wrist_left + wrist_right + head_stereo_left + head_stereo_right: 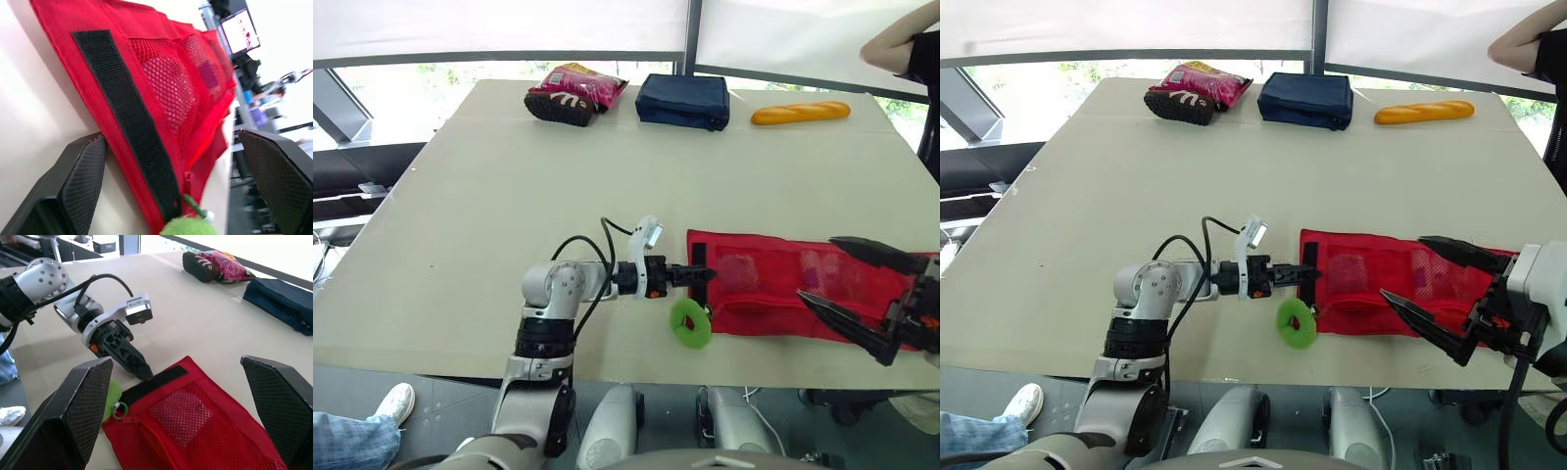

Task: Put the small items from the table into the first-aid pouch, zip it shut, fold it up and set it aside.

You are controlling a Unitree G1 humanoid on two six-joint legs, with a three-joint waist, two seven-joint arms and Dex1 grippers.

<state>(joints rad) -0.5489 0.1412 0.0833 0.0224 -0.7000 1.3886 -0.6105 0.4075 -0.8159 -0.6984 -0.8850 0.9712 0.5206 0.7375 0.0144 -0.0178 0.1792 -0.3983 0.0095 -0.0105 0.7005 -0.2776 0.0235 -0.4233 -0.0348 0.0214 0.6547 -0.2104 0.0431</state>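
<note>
Beige desk [509, 196] by bright windows [431, 83] | red mesh pouch [764, 294] flat near front edge, small items inside | left jaws open at its black strip [699, 257], gripping nothing | right jaws wide open, empty, over other end

first-aid pouch [764, 294] contents indistinct behind mesh, person's arm [889, 44] cut by edge

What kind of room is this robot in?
Probably a robot lab or test room: there is a big table beside bright windows, a computer screen in the background, and a person standing close by.
</note>
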